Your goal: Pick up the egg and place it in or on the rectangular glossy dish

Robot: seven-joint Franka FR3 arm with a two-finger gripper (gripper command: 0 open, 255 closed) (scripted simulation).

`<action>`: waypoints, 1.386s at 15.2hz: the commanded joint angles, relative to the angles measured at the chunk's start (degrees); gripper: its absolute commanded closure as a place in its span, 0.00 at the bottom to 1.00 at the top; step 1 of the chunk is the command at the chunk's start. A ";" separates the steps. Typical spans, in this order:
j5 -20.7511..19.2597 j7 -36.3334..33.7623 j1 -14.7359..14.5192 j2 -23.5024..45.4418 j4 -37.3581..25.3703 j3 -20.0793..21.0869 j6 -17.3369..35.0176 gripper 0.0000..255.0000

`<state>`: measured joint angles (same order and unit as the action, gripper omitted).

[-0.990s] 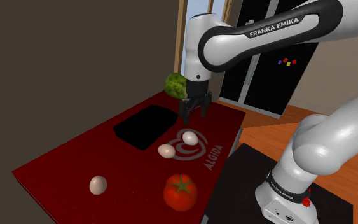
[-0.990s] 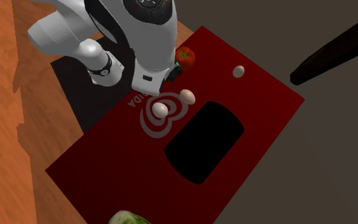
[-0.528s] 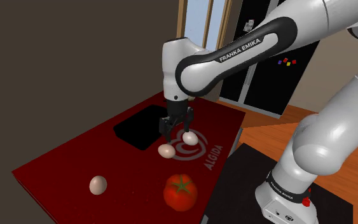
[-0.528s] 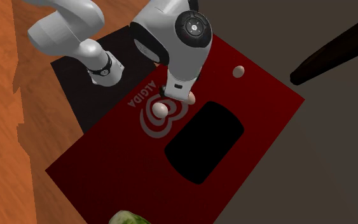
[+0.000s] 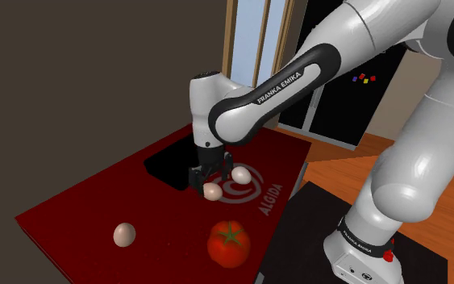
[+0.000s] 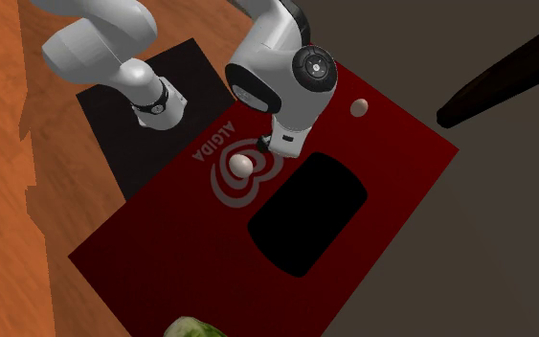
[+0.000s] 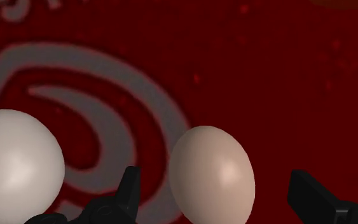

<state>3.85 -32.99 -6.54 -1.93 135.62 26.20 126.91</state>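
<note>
The black tool [image 7: 215, 188] hangs low over the dark red desk [image 5: 80, 210], with its two fingers [image 7: 128, 191] spread wide apart. A light brown, smooth egg [image 7: 210, 170] lies right between them on the desk. The fingers are not touching it. There is a gap on each side, so the tool holds nothing. I think the fingers are set like this so they can close on the egg from both sides and squeeze it at its middle.

The egg lies on its side, at the edge of a big grey swirl mark [image 5: 253, 187] painted on the desk. It looks round and slippery, so I think it may roll or pop out if the squeeze is off to one side.

A paler, nearly white egg [image 7: 18, 167] lies just beside it, on the swirl. It is close to one finger, and that finger might bump it.

The black rectangular dish with round corners [image 5: 177, 165] lies flat on the desk, near the tool on its far side from the stand. It has nothing in it. That is where the egg should go, and it is only a short trip.

A third brownish egg [image 5: 124, 235] and a red tomato with a green top [image 5: 228, 244] lie well apart from the tool, near the desk's front edge.
</note>
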 commanded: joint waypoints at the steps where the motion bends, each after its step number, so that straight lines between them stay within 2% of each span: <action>1: -0.58 -0.54 -0.07 1.26 0.59 0.14 1.78 0.00; 3: -1.23 -1.04 -0.11 2.58 1.51 0.20 3.90 0.00; 11: -1.22 -1.04 -0.12 2.57 1.51 0.19 3.89 0.00; 12: -1.22 -1.04 -0.12 2.57 1.51 0.19 3.89 1.00; 21: -1.23 -1.04 -0.12 2.58 1.51 0.19 3.90 1.00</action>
<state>2.62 -34.04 -6.65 0.65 137.14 26.39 130.80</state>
